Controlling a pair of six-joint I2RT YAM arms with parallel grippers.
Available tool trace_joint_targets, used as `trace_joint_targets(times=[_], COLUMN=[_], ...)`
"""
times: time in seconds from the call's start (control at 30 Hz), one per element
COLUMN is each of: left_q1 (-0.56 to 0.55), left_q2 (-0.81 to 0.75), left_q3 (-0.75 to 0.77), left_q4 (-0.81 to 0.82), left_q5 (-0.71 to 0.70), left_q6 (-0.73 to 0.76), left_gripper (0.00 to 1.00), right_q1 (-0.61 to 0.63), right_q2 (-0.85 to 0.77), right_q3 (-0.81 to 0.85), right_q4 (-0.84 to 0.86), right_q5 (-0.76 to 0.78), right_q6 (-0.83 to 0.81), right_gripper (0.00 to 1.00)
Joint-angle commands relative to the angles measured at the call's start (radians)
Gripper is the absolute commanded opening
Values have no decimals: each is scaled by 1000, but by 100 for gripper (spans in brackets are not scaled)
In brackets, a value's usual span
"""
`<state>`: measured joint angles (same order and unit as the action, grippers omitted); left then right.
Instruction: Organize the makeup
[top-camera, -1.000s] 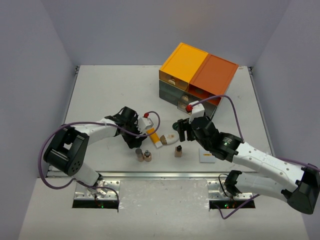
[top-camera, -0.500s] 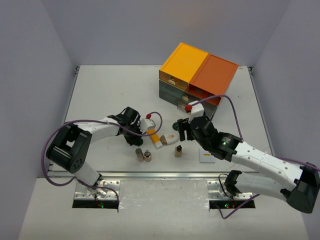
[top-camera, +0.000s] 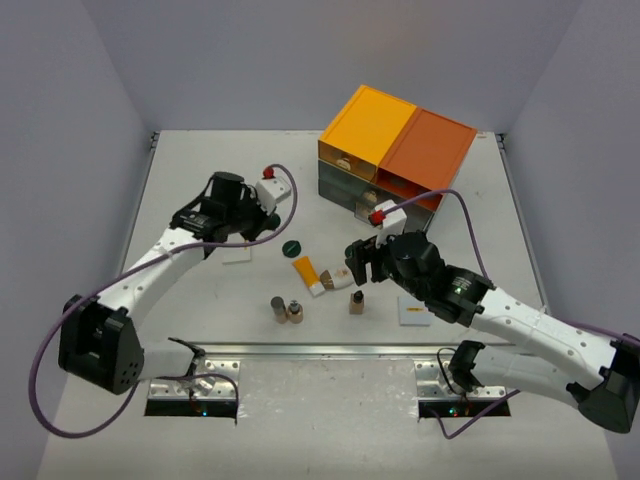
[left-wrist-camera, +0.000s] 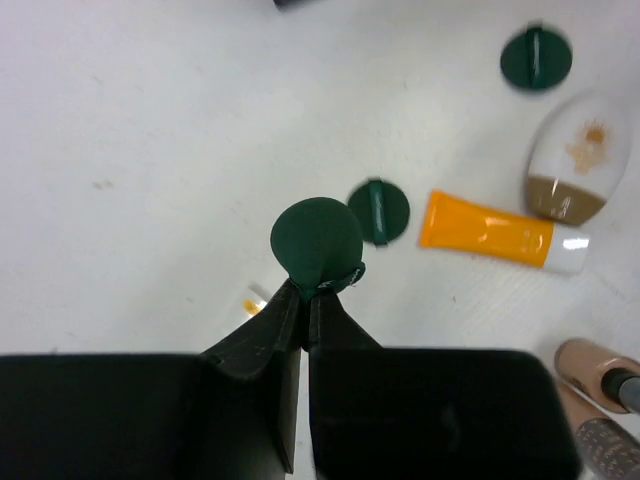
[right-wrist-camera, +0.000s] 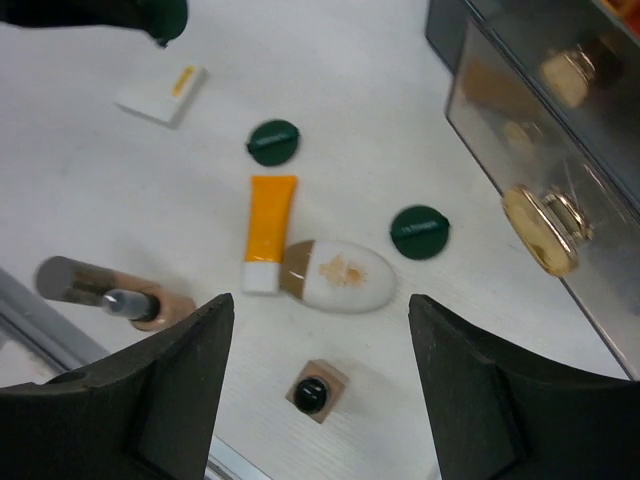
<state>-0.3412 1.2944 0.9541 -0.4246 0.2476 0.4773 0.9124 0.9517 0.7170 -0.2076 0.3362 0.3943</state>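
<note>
Step in hand, by judgement: pick-and-carry of one dark green disc (left-wrist-camera: 317, 240). Left gripper (left-wrist-camera: 305, 292) pinched fully shut on the lower edge of that disc, flat face toward the wrist camera, seemingly raised off the table (top-camera: 190, 170), over its left-centre part and well apart from the drawer chest (top-camera: 395, 150). Right gripper (right-wrist-camera: 318, 300) spread wide, holding nothing, hovering over the white oval piece (right-wrist-camera: 338, 276) and one small brown bottle (right-wrist-camera: 315, 390). Loose on the table: second green disc (left-wrist-camera: 378, 211) just beside the flat end of the orange tube (left-wrist-camera: 490, 231); third green disc (right-wrist-camera: 419, 232) nearer the chest; oval piece against the tube's white cap end; flat white square (right-wrist-camera: 160, 95) below the left arm; two more brown bottles (top-camera: 280, 305) near the front edge. Sorting hardly begun, by the look of it: nearly every item not yet placed. Next move, as judged: bring the disc to the right gripper, with the pinch kept firm until that one closes on it, the hold being on a thin edge only. Drawer state not clear from these views. Needed first: the right gripper meeting the left to take the disc.
</note>
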Motion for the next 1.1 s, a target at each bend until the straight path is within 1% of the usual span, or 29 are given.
trace_joint_targets(times=[0.0,0.07,0.1,0.17,0.33,0.53,0.6,0.67,0.77,1.07], left_q1=[22,23,24,23,24,24,24,22,24,24], left_q2=[-206,-299,-305,-342,-355,-392,-397,-400,-401,-419], left_q3=[73,78,78,90,112,125,128,135,148,150], left_q4=[29,28,26,-3,-54,-70,-73,-77,-85,-102], left_q5=[186,278,311,396,472,479,489,498,492,513], left_q6=[-41,-47,-48,-51,-83,-85,-89,-86,-89,-104], left_gripper=[0,0,0,0,0,0,0,0,0,0], right_q1=[5,5,5,6,6,-8,-11,-15,-22,-41], right_q2=[-14,30,54,117,243,302,327,352,369,363], right_q3=[73,116,137,209,332,379,402,427,461,397], right_q4=[194,255,271,305,418,426,426,411,366,414], right_q5=[-265,-373,-379,-474,-620,-537,-543,-542,-474,-471], right_q6=[-77,-84,-83,-68,-10,7,18,29,41,126], right_gripper=[71,70,70,69,67,62,61,60,58,46])
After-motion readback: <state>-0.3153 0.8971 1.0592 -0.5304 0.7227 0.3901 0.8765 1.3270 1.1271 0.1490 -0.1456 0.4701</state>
